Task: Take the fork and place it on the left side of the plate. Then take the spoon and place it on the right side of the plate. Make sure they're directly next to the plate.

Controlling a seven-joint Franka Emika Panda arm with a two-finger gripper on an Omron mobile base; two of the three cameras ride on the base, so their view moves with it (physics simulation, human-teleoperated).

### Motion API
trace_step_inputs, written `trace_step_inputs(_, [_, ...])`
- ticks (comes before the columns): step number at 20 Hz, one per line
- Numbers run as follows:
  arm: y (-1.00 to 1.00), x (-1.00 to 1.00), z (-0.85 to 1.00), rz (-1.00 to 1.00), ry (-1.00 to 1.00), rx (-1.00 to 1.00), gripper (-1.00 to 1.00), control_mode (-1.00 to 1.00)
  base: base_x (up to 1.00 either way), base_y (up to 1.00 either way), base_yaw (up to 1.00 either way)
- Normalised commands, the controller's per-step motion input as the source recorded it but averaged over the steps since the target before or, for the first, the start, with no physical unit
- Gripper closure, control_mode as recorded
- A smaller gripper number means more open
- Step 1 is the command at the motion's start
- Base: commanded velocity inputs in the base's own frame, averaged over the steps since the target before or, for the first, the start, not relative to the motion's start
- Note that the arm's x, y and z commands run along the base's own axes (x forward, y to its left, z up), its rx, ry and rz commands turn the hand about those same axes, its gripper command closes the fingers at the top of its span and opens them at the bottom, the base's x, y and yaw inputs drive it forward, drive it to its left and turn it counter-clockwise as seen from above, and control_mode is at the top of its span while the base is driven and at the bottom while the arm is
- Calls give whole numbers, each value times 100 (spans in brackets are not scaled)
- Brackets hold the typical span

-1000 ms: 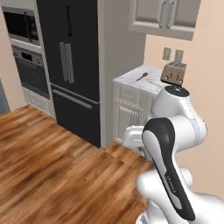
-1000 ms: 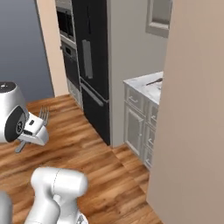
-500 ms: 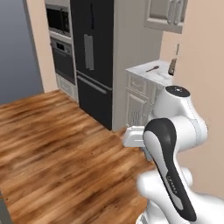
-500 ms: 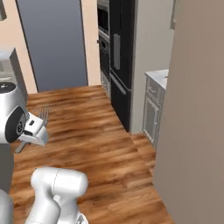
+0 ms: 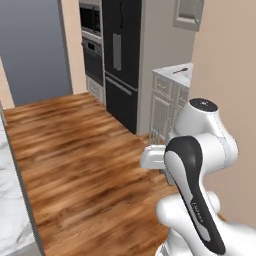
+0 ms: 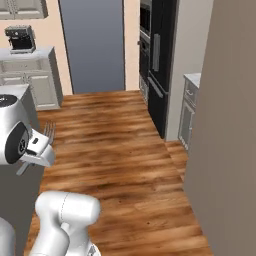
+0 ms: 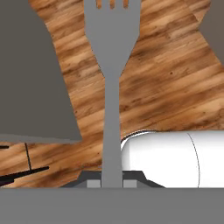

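My gripper (image 7: 111, 179) is shut on the handle of the slim grey fork (image 7: 111, 65), which runs straight up the hand view with its tines at the top, over wooden floor. In the right base view the gripper (image 6: 39, 150) hangs at the left, and the fork's tines (image 6: 48, 131) stick up from it. In the left base view the hand (image 5: 152, 157) juts out left of the white arm. The thin dark spoon (image 5: 179, 70) lies on the far white counter. The plate is out of view.
A black fridge (image 5: 122, 55) and a wall oven (image 5: 92, 45) stand ahead. A beige wall (image 6: 230, 125) is close on the right. A marble counter edge (image 5: 10, 200) is at the lower left, and a coffee machine (image 6: 21, 39) stands on a far counter. Wooden floor (image 6: 115, 150) lies open between them.
The whole picture has shifted: the base has turned, so fridge and counter slid to the right and a grey doorway came into view. The arm still holds the fork the same way.
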Motion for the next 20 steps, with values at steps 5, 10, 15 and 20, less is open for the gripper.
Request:
trace_step_inputs(5, [0, 0, 0, 0, 0, 0, 100, 100, -100, -7, 19])
trace_step_inputs(10, [0, 0, 0, 0, 0, 0, 100, 100, -99, 1, 17])
trace_step_inputs(15, [0, 0, 0, 0, 0, 0, 100, 100, -65, 84, 16])
trace_step_inputs(20, [0, 0, 0, 0, 0, 0, 100, 100, -45, 100, 17])
